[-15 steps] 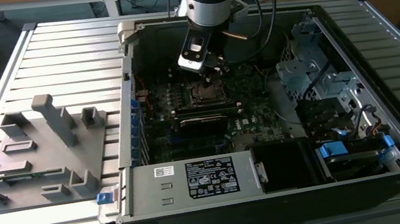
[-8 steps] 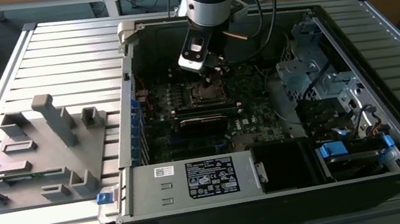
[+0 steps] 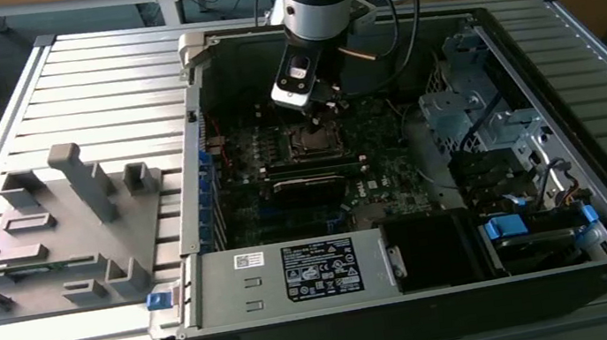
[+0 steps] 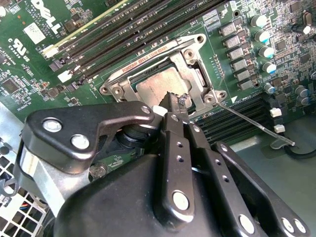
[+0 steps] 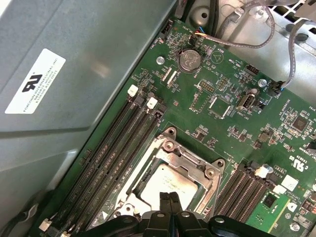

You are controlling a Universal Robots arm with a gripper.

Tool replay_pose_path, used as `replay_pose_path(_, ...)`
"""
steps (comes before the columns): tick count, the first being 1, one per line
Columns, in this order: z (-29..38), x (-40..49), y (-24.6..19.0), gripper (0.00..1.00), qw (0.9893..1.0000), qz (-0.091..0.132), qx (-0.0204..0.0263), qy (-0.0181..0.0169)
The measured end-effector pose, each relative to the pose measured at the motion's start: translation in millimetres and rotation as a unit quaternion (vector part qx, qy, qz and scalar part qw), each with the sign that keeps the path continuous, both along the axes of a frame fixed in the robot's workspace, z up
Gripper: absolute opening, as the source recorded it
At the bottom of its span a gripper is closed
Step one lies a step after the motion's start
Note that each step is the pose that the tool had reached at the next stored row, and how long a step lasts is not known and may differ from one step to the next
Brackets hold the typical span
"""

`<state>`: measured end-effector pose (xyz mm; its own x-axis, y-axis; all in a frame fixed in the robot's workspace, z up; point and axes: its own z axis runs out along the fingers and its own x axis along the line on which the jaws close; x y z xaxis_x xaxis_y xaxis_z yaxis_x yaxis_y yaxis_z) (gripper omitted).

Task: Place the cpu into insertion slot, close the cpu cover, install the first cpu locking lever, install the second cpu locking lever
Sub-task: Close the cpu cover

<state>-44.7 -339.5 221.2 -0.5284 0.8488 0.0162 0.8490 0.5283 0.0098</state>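
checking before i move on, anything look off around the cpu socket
One thin metal locking lever sticks out at an angle from the corner of the cpu cover, not hooked down. The cpu lies flat inside the cover's window.

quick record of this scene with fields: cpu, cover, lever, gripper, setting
cpu: small square chip with dull silver-grey top, lying in the socket, seen through the cover's window
cover: thin silver metal frame plate, down flat around the chip
lever: thin metal rod, angled out away from the socket
gripper: black gripper, fingers together, tips at the chip's edge
setting: open black computer case
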Motion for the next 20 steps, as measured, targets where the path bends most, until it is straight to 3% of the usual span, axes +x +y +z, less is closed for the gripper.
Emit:
replay_pose_path(7,-0.2,0.0,0.0,0.1,1.0,0.004,0.0,0.0)
replay_pose_path(12,-0.8,0.0,0.0,0.1,0.9994,0.035,0.0,0.0)
replay_pose_path(16,-1.5,0.0,0.0,0.1,0.9976,0.069,0.0,0.0)
replay_pose_path(20,-2.2,0.0,0.0,0.1,0.9947,0.103,0.0,0.0)
